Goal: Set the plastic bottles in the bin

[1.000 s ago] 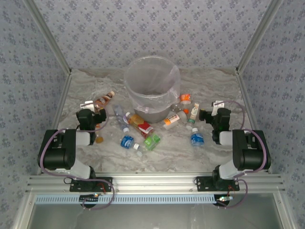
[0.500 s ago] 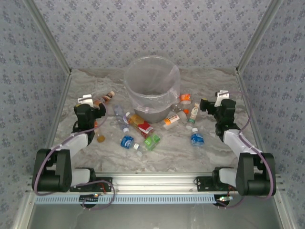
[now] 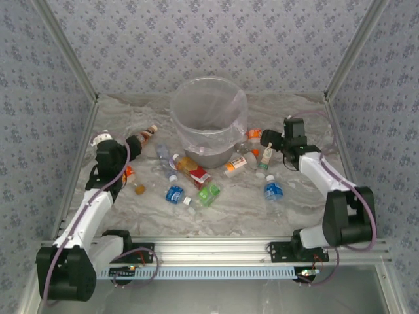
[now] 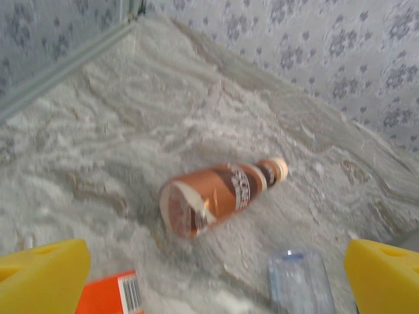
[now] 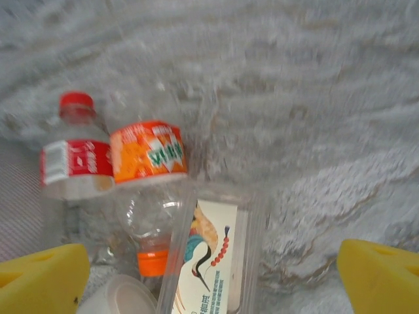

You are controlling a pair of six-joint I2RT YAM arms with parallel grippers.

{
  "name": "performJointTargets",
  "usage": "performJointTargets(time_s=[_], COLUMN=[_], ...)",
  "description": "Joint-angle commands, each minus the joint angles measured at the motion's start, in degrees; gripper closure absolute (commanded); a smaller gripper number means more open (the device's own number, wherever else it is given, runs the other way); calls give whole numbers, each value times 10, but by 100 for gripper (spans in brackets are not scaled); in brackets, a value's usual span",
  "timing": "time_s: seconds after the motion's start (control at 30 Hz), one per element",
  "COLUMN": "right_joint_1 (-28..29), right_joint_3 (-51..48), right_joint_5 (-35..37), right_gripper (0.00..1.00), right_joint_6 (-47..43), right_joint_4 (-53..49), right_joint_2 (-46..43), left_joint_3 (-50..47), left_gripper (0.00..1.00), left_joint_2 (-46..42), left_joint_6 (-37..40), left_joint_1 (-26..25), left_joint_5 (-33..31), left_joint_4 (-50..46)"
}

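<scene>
Bin (image 3: 209, 149): upright. Plastic bottles (image 3: 193, 171): lying on table (image 3: 301, 199), before and beside bin. Left gripper (image 3: 134, 144): spread wide, left of bin, near brown-label bottle (image 4: 219, 196). Right gripper (image 3: 267, 139): spread wide, right of bin, over orange-label bottle (image 5: 147, 154).

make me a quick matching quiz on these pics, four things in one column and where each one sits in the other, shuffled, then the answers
Things:
1. brown bottle
2. green-label bottle
3. orange-label bottle
4. bin

Places:
a. standing upright at the far middle
b. lying on its side at the far left
c. lying right next to a red-label bottle
d. lying in the near middle

Pairs: 1-b, 2-d, 3-c, 4-a
</scene>
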Motion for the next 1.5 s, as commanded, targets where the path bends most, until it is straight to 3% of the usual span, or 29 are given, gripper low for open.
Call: performJointTargets(time_s=[0.0, 0.37, 0.53, 0.7, 1.0, 1.3, 1.47], right_joint_1=[14, 35, 37, 37, 35, 16, 16], right_joint_3=[41, 196, 196, 191, 112, 70, 68], right_joint_5=[17, 78, 79, 83, 110, 119, 80], right_gripper=[2, 6, 26, 33, 49, 53, 55], right_joint_6=[32, 63, 78, 82, 58, 46, 41], right_joint_4=[-98, -169, -130, -113, -68, -14, 27], right_joint_2=[46, 233, 260, 258, 171, 25, -64], left_joint_3=[22, 44, 46, 47, 53, 52, 38], left_gripper=[1, 0, 1, 0, 1, 1, 1], left_joint_2=[-17, -2, -8, -12, -6, -20, -25], left_joint_6=[-51, -66, -68, -66, -88, -89, -107], left_joint_1=[-3, -3, -3, -1, 2, 26, 47], left_joint_5=[42, 55, 34, 25, 14, 12, 34], left_joint_4=[-84, -142, -166, -182, -210, -243, -242])
